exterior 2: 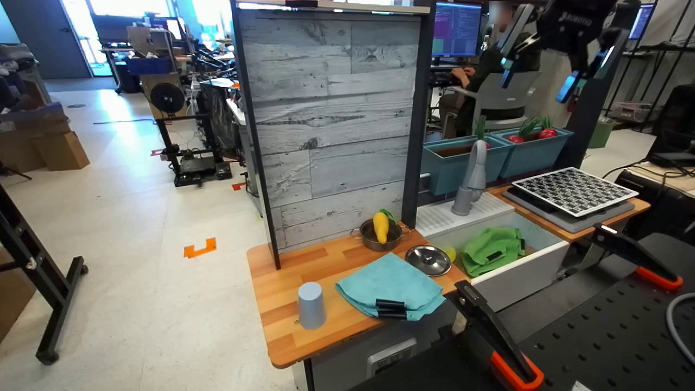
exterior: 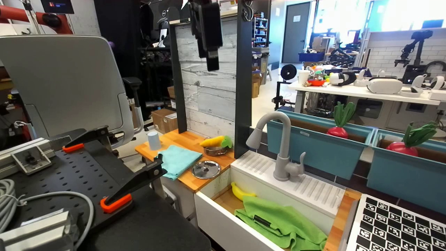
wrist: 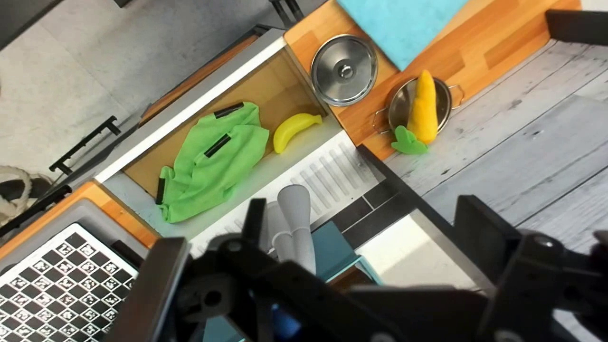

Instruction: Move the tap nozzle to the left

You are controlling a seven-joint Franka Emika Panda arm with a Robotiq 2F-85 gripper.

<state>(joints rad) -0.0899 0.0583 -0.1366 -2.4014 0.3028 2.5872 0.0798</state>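
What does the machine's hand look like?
The hand is mostly black, with pale ROBOTIQ lettering on its body. It has two angular, jointed, partly greyish fingers; their tips look blue in an exterior view, though that may be reflected light. In the wrist view, shiny bolt heads dot its dark joints. The arm itself is out of frame.

Black 2-fingered hand, pale ROBOTIQ lettering

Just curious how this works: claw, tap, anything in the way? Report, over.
Claw open, empty, held high. Tap nozzle untouched. Teal planters behind it, probably not in the way.
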